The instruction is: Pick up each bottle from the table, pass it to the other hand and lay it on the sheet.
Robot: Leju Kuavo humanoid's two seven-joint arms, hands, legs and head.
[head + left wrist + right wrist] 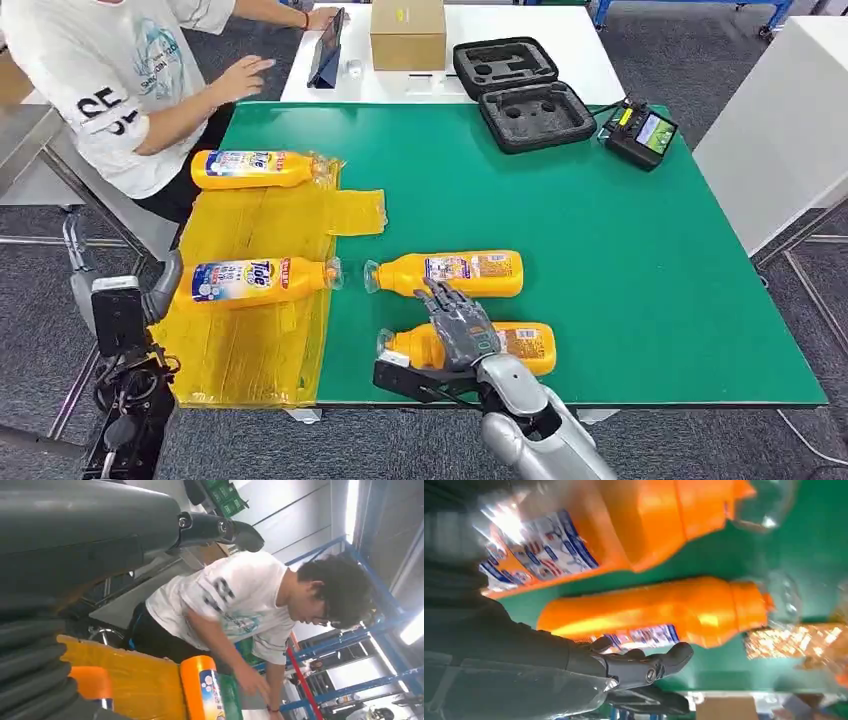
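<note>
Under the right hand [458, 325] lies the nearest bottle [520, 343], ungripped.

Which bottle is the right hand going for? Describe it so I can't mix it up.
On the green mat, two orange bottles lie off the yellow sheet. It is the bottle nearest the table's front edge, under the right hand; its neighbour lies farther back, untouched.

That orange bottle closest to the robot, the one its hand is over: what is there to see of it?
The nearest orange plastic bottle lies on its side on the green table mat, near the front edge, its clear cap pointing toward the yellow sheet. A blue, white and red label wraps its body. The robot's right hand lies across its middle, fingers spread over it, reaching toward a second, similar bottle lying just beyond. It is not lifted.
</note>
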